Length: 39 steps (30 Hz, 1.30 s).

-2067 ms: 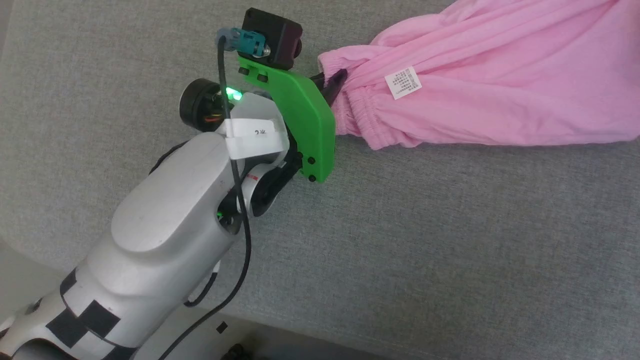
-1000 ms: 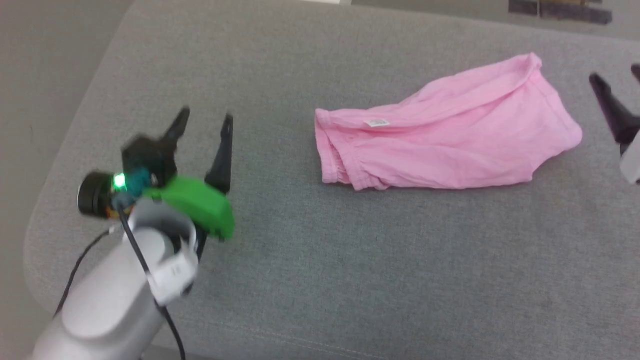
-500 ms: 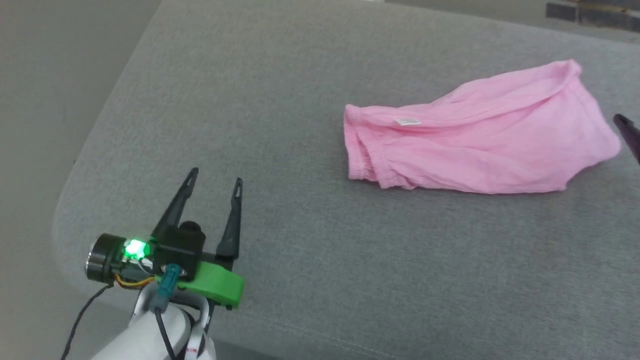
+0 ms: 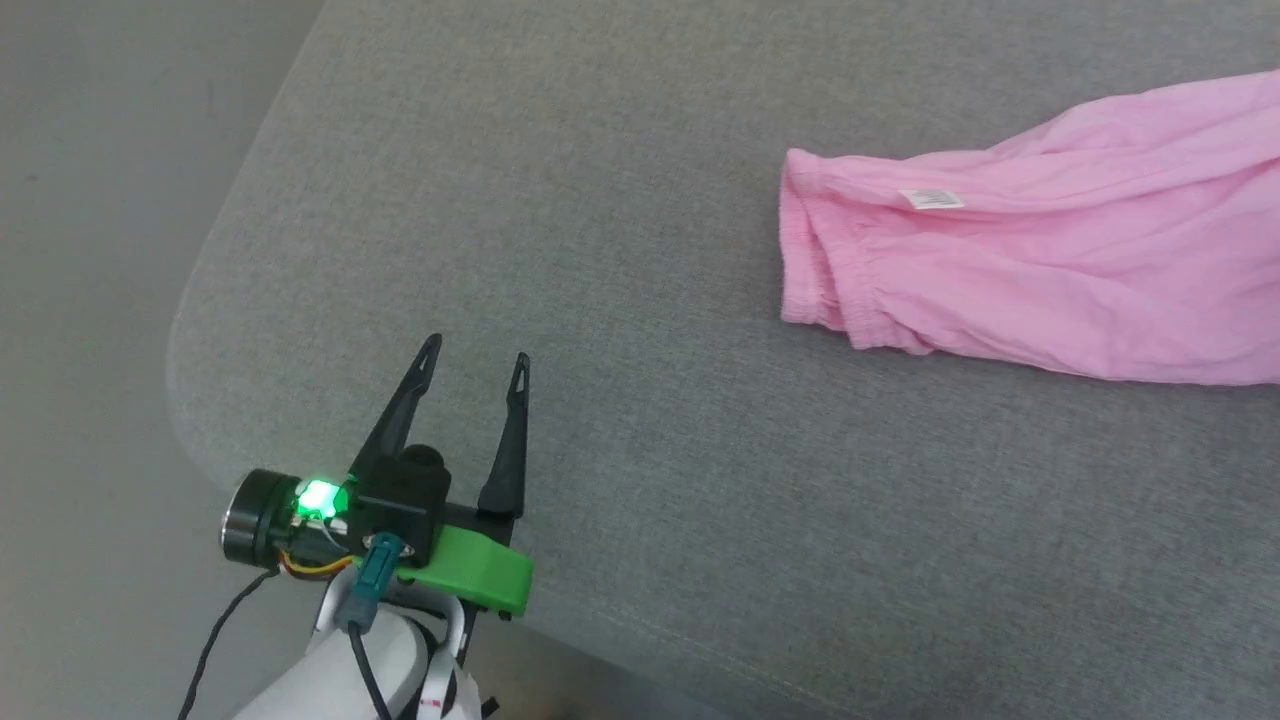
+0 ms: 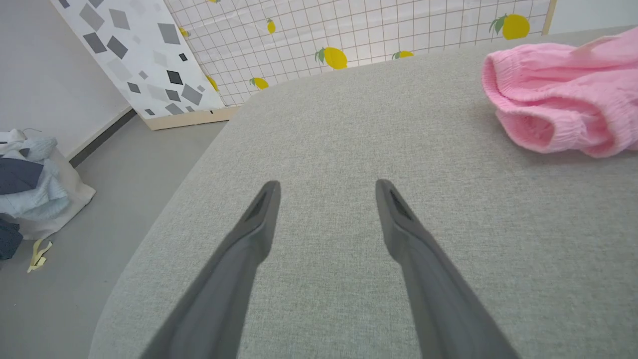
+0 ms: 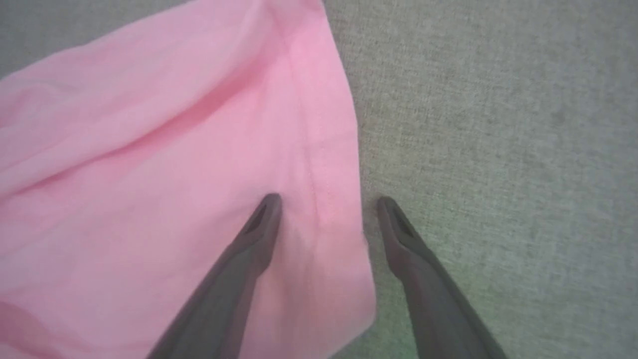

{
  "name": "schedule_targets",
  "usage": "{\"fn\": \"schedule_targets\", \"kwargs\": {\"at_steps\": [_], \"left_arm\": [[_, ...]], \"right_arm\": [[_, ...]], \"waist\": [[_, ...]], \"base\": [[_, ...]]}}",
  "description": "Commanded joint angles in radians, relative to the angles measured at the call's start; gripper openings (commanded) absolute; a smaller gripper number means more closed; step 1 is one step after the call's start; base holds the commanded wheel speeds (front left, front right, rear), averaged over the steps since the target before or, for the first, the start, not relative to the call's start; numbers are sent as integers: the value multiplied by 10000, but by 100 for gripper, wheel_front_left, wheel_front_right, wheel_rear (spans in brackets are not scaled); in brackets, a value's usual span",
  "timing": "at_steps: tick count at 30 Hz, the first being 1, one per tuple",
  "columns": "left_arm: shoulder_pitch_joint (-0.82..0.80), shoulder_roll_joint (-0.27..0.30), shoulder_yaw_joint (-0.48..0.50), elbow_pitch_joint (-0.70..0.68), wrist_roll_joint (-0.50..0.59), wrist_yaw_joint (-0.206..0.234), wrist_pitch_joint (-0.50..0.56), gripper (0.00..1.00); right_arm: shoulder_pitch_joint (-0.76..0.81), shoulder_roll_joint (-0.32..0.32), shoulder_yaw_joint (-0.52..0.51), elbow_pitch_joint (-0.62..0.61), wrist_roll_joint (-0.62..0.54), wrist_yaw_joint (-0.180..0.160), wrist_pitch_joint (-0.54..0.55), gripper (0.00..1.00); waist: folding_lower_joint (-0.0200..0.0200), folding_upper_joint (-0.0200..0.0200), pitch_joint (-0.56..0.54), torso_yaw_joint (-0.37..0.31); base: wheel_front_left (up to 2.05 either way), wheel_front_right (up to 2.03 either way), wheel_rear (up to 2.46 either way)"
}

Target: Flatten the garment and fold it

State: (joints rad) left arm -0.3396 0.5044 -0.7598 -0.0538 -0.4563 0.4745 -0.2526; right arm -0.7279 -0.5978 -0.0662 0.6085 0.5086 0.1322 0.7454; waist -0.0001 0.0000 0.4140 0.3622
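Note:
The pink garment (image 4: 1050, 270) lies rumpled on the grey cushion (image 4: 640, 420), running off the head view's right edge. Its gathered elastic band (image 4: 815, 270) faces left, and a small white label (image 4: 930, 199) sits near the top. My left gripper (image 4: 476, 357) hovers open near the cushion's front left corner, well left of the garment, nothing between its fingers. The left wrist view has the banded end of the garment (image 5: 558, 119) at upper right. In the right wrist view my right gripper (image 6: 326, 202) is open over the garment (image 6: 164, 164), one finger above the fabric, the other above bare cushion.
The cushion's rounded corner and left edge drop to a grey floor (image 4: 90, 300). A heap of clothes (image 5: 25, 179) lies on the floor at far left, and patterned panels (image 5: 319, 35) stand behind the cushion.
The camera has shifted, so the garment sits farther right in the picture. My left gripper pulled back from the garment's band to the front left corner and stays open.

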Motion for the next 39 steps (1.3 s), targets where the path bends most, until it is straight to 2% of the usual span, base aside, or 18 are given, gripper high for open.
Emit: {"fn": "schedule_targets", "kwargs": {"at_steps": [1,8,10,17,24,29,39], "left_arm": [[73,-81,62,40,152,-61,-84,100],[148,-247,293,17,336,-174,-89,100],[186,-275,372,14,360,-211,-89,100],[283,-350,478,205,395,-412,-90,100],[395,-321,381,502,303,-599,-64,100],[504,-216,337,581,191,-656,81,100],[741,-159,164,566,1,-712,361,100]], "right_arm": [[38,25,50,16,-108,-15,168,100],[765,315,194,-387,143,-15,957,100],[962,359,280,-651,305,-15,1129,0],[1222,277,185,-1239,413,-15,657,0],[1543,318,-106,-1393,554,-15,-163,0],[2249,386,-418,-1790,717,-15,-367,0],[4469,806,-2241,-2840,403,-15,-231,0]], "waist": [[1,0,376,372],[1,0,524,417],[1,0,560,381],[1,0,293,114],[1,0,-616,-410],[1,0,-1295,-953],[1,0,-2202,-1816]], "base": [[0,0,0],[0,0,0],[0,0,0],[0,0,0],[0,0,0],[0,0,0],[0,0,0]]}}
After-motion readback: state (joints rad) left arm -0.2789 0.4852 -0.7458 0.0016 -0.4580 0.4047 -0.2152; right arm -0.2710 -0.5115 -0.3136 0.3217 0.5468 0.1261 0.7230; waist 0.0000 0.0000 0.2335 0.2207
